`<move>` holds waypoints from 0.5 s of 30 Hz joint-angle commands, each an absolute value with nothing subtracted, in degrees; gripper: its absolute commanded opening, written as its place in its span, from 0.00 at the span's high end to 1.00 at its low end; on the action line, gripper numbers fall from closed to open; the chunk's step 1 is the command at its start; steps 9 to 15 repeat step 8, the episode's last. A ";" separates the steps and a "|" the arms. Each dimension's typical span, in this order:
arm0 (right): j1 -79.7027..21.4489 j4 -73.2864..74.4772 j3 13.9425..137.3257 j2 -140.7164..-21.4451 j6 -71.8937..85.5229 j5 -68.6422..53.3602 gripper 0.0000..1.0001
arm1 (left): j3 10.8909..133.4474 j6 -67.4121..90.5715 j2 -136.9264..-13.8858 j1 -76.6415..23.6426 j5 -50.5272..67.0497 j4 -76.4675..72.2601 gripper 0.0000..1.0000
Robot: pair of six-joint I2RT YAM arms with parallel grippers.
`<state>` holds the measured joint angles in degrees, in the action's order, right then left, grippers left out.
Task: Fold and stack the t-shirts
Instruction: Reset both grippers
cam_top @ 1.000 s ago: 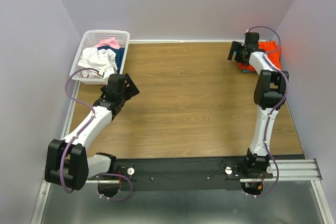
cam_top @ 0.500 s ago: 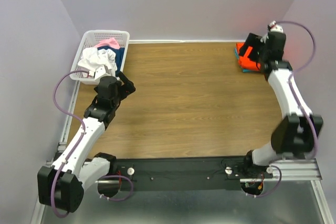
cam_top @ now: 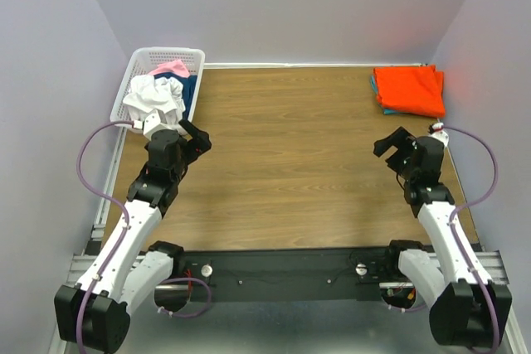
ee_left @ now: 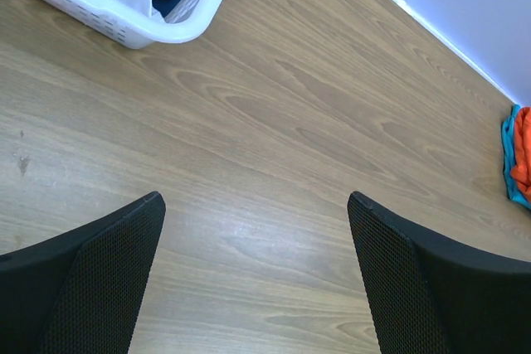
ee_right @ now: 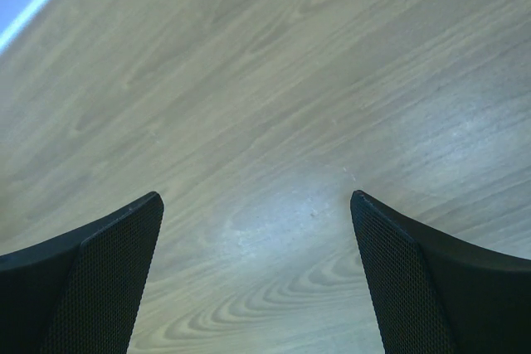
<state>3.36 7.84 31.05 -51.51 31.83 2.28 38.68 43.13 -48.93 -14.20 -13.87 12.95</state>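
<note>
Bright, even light from overhead here, and we're barely getting shadows. Between the right jaws a pale sheen glazes the table; between the left jaws we catch a fainter one. The fingers sit dark against the lens, mesh still readable. Beyond the right jaws, the orange-red t-shirt blazes, near oversaturated.

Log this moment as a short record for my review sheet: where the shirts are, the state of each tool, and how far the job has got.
Stack: folded orange-red t-shirt lying on a teal t-shirt, far right corner of the table.
Basket: white basket at far left; holds a white shirt, a pink shirt and a navy shirt, all bunched.
Left tool: open, empty, over bare wood near the basket.
Right tool: open, empty, over bare wood on the near side of the stack.
Progress: two shirts stacked; the basket shirts not yet folded.
</note>
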 commanded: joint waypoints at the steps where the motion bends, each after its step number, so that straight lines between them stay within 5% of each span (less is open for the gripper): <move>1: 3.25 3.87 27.69 -44.66 36.92 6.59 0.00 | 37.18 43.95 -46.50 -13.80 -14.24 12.31 0.02; 15: 3.16 3.78 26.45 -40.25 36.30 5.28 0.00 | 36.39 44.12 -44.74 -13.80 -15.20 11.86 0.02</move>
